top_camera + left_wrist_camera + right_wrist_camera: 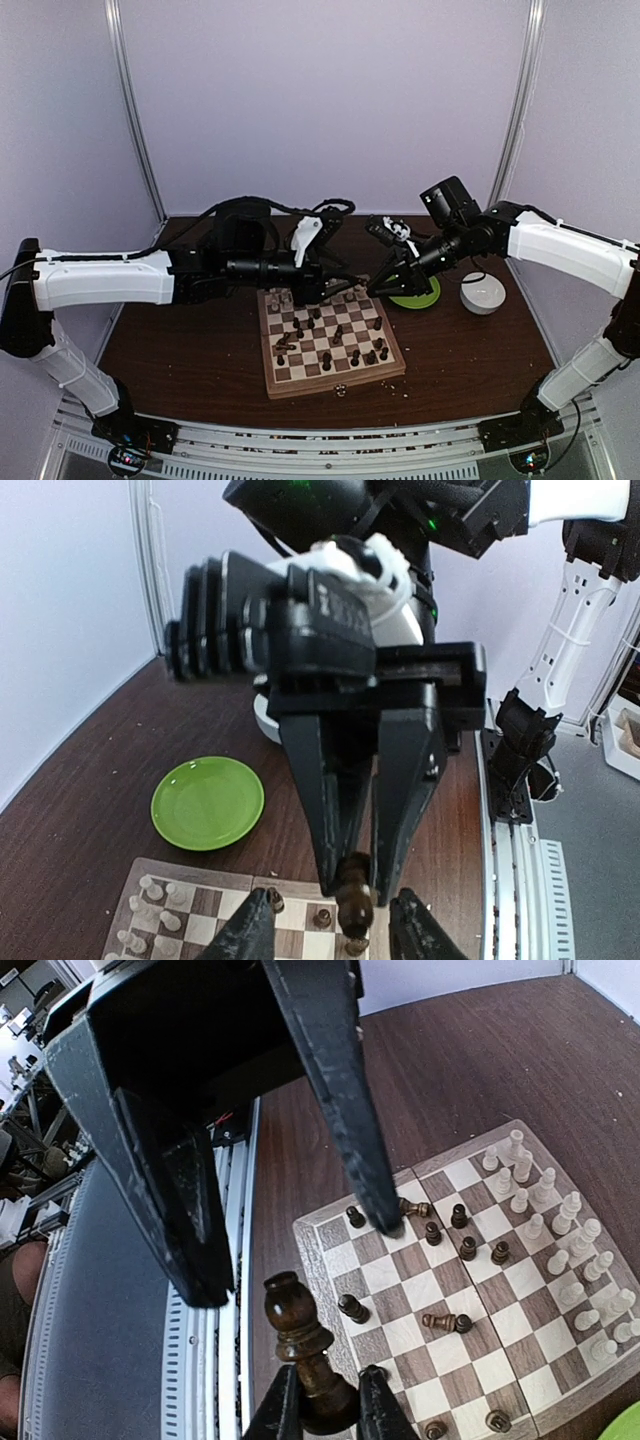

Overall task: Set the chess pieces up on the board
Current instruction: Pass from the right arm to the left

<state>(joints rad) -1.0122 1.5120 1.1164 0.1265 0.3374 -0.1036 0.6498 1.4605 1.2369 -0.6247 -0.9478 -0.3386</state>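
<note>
Piece [300, 1345] sits pinched in right hand [358, 878] at board's [338, 384] 12 o'clock; spread left hand [300, 1260] must avoid knocking it.

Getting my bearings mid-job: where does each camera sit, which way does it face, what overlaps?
Top external: above, behind the bases, looking down at the board; both arms show.
Left wrist: faces the right gripper, green plate; own fingertips at bottom.
Right wrist: looks down over the board; own fingers grip the dark piece.
Both wrists see that piece.
</note>
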